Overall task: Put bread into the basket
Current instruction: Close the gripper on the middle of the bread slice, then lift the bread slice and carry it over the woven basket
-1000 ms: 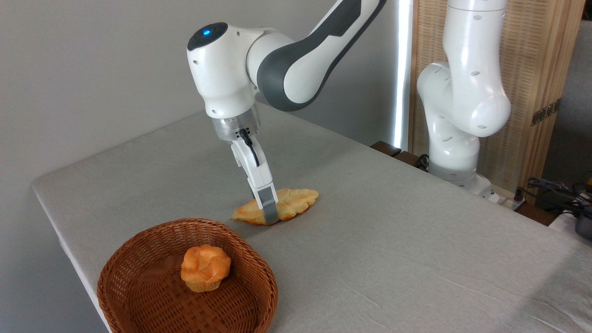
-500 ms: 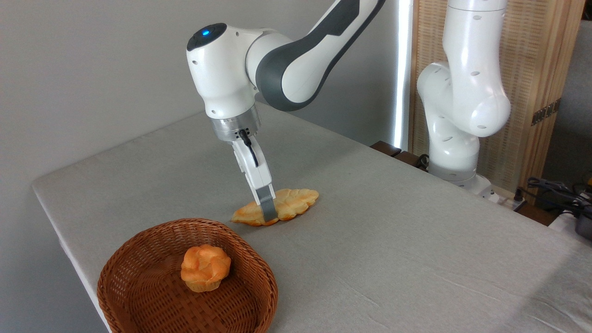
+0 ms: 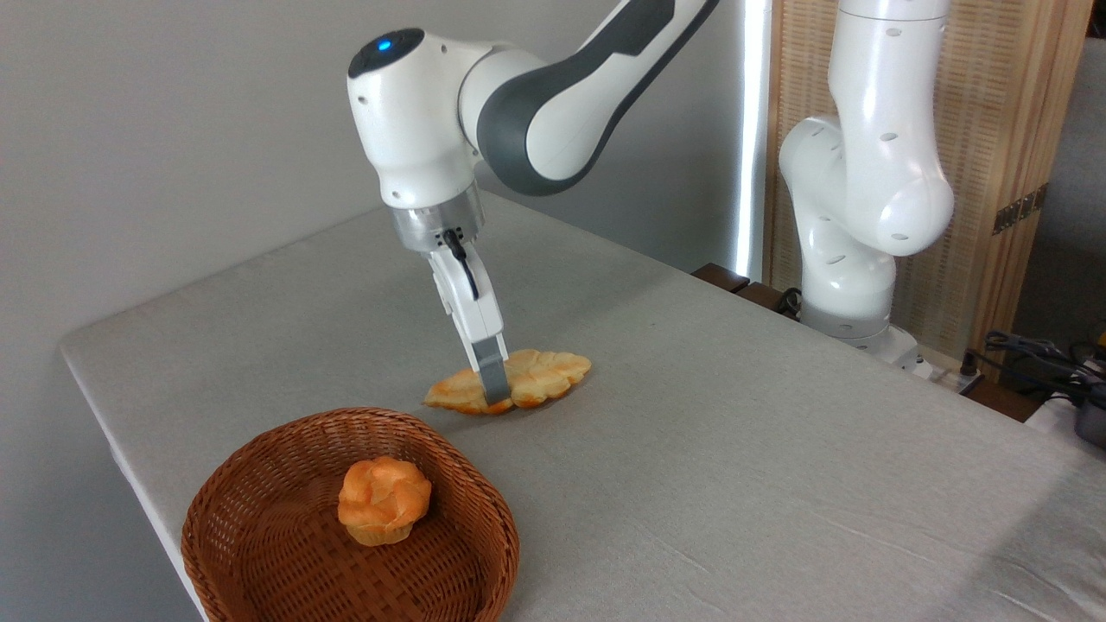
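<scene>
1. Braided loaf (image 3: 540, 377): long, flat, pale golden with orange-brown edges. It sits low over the grey tabletop (image 3: 734, 484), level, behind and to the right of the basket, outside it; contact with the cloth cannot be told.
2. Gripper (image 3: 494, 396): clamped across the loaf near its left-of-middle. Only the near grey finger pad shows; the far finger is hidden behind the bread.
3. Arm: white wrist leans down from upper centre, blue light on its top joint.
4. Wicker basket (image 3: 259, 484): round, reddish-brown, at the tabletop's front-left corner.
5. Small round knotted orange bun (image 3: 383, 501): lies inside the basket, near its middle.
6. Arm base stands at the tabletop's far right edge, before a wooden slatted screen (image 3: 1002, 130).
</scene>
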`<state>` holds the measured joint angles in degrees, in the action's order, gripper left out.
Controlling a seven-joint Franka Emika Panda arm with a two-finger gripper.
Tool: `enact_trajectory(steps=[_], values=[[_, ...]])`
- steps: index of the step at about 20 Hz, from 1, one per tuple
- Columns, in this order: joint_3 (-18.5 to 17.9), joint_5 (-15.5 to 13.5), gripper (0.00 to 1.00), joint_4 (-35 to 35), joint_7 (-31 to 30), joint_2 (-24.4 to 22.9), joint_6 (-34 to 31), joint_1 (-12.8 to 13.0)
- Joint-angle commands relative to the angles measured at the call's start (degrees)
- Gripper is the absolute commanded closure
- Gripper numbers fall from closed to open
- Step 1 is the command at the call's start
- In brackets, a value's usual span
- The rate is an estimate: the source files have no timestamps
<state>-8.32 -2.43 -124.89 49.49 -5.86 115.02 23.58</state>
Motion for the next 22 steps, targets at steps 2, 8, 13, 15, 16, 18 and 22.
enact_trajectory(steps=[2,8,13,15,16,18,22], values=[[-0.29,-0.30,0.48,3.24,0.96,-2.75,-4.27,0.33],[-1.08,-1.26,0.47,10.28,0.96,-1.44,-1.30,-1.25],[-1.08,-4.96,0.47,12.47,0.69,0.49,6.43,-5.64],[-1.43,-5.74,0.47,14.58,0.69,3.13,10.91,-6.09],[-2.83,-6.62,0.47,15.63,0.69,4.44,12.84,-6.00],[-3.63,-8.46,0.47,16.87,0.69,6.47,15.84,-6.00],[-4.33,-9.35,0.16,16.88,0.69,8.84,18.92,-6.00]])
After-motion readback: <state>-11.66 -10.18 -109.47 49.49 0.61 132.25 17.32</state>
